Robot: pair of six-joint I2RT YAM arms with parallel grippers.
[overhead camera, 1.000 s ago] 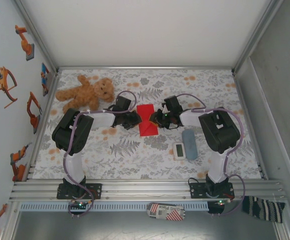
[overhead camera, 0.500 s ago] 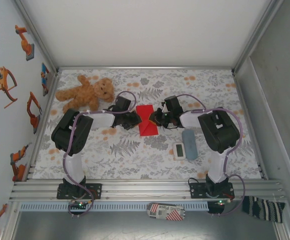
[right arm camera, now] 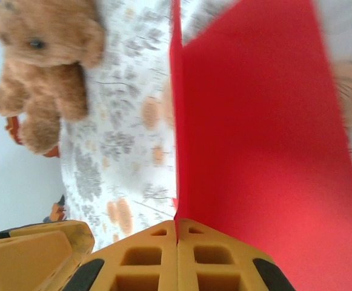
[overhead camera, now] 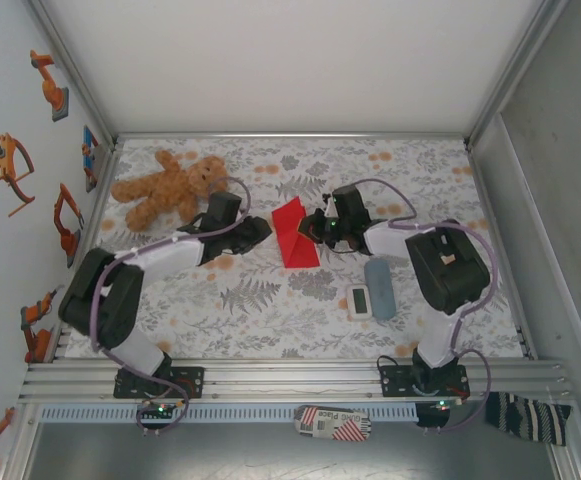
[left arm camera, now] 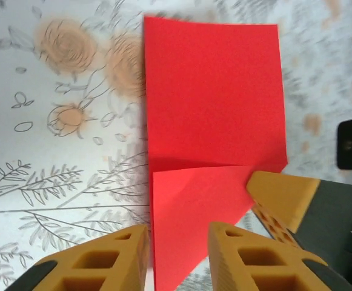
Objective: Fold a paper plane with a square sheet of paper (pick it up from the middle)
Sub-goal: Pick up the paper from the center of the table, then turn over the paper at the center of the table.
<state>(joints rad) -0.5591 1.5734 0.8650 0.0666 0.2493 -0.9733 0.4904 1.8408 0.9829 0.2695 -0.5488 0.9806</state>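
Observation:
The square sheet of paper (overhead camera: 296, 236) lies partly folded in the middle of the flowered table, bright red, with one flap standing up. My right gripper (overhead camera: 316, 228) is shut on that raised flap at the sheet's right edge; in the right wrist view the red sheet (right arm camera: 266, 121) rises straight from the closed gripper (right arm camera: 177, 225). My left gripper (overhead camera: 263, 228) is just left of the sheet. In the left wrist view it stands open (left arm camera: 179, 230), with a folded triangular corner of the sheet (left arm camera: 212, 91) lying between and below the fingers.
A brown teddy bear (overhead camera: 170, 185) lies at the back left. A white digital timer (overhead camera: 360, 301) and a grey-blue oblong block (overhead camera: 379, 274) sit right of the sheet, near the right arm. Metal frame rails edge the table.
My left gripper has opened and its arm has swung back to the left. My right gripper has shut on the sheet's edge and raised a flap.

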